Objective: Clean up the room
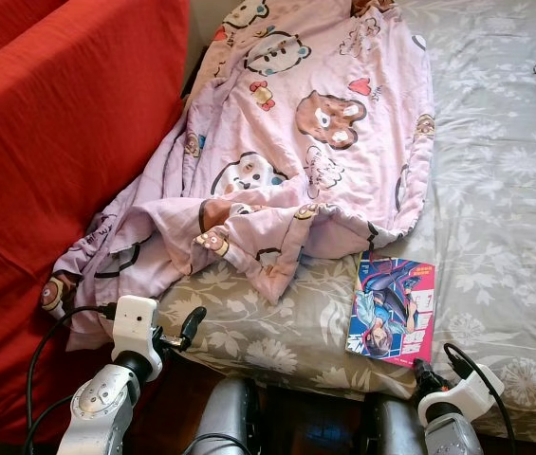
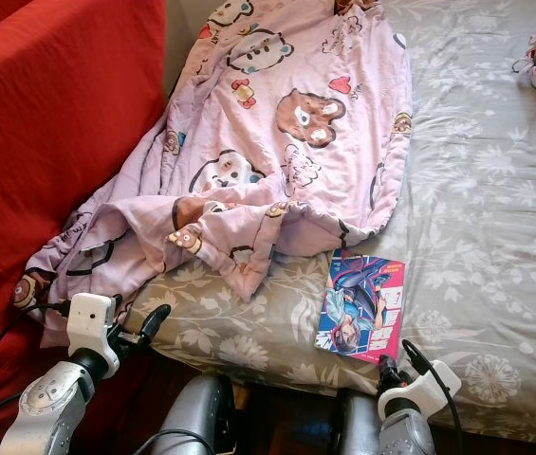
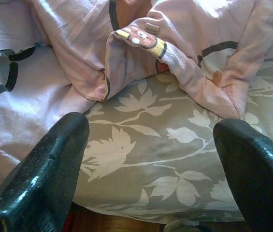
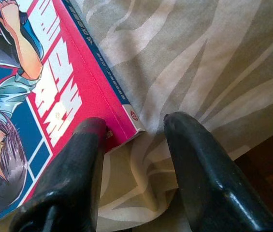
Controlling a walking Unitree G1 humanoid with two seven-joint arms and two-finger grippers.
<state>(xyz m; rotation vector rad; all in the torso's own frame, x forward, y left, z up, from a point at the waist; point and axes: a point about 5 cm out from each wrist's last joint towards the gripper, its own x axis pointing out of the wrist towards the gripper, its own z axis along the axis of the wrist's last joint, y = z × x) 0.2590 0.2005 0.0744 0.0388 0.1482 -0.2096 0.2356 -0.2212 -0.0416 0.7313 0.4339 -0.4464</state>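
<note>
Rumpled pink cartoon-bear blanket covers the bed.

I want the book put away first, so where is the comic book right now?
The comic book lies flat on the grey floral sheet near the bed's front edge, just below the pink blanket's hem, with the right gripper at its corner.

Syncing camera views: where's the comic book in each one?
Left eye view: comic book near the bed's front edge, lower centre-right.
Right eye view: same book, just below the pink blanket's hem.
Left wrist view: blanket and floral sheet, no book.
Right wrist view: book corner at the right gripper.
Shared landmark: grey floral sheet.
</note>
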